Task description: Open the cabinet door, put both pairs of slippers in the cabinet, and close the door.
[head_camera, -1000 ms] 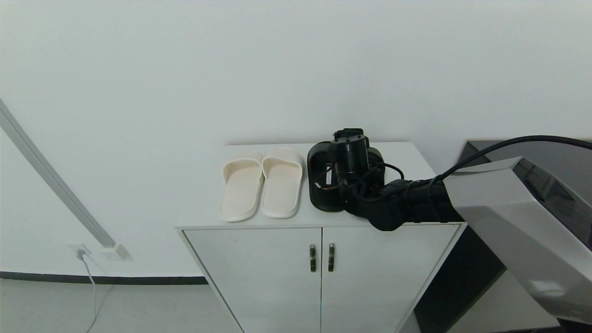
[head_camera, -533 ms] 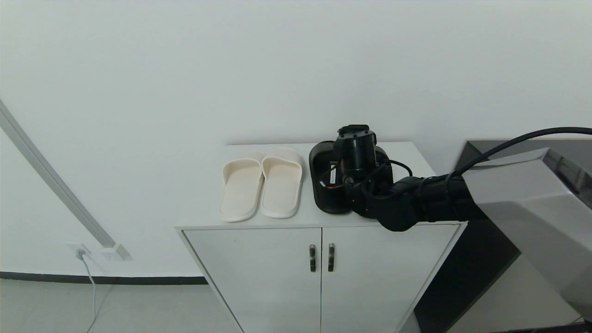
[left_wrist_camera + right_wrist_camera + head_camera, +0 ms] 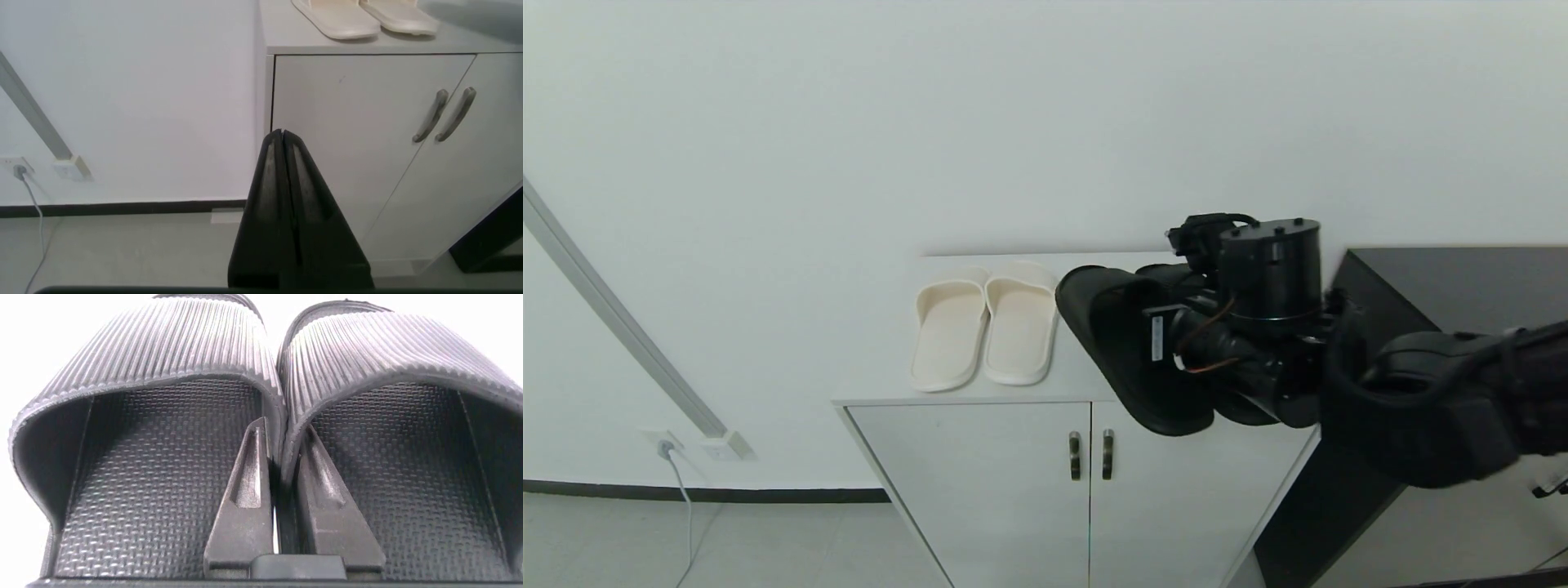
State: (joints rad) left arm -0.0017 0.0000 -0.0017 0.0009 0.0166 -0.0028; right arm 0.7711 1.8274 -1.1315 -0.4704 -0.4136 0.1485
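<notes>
The right hand (image 3: 280,429) is clamped on the pair of black slippers (image 3: 1129,353). Its two fingers (image 3: 245,498) pinch the touching inner walls of the straps, one slipper on either side of the hand. The pair hangs from the hand clear of the cabinet top (image 3: 882,385), tilted with the heels lower, and it overlaps the front edge of the cabinet (image 3: 980,506) above the right door (image 3: 1184,506). Just to the left of this hand, the pair of white slippers (image 3: 984,328) lies flat on the cabinet top. The two white slippers lie side by side and touch each other, toes toward the wall, apart from the black pair. Below the hand and slightly to its left, both doors are shut, and the two upright handles (image 3: 1091,454) stand close together at the seam between them. To the right of the hand, a black piece of furniture (image 3: 1445,278) stands against the cabinet's side. The left hand (image 3: 282,137) has its fingers pressed together with nothing between them. It is held low, pointing toward the cabinet's left door (image 3: 351,147), with the handles ahead of it and off to one side. The white slippers are above and beyond it on the cabinet top.
</notes>
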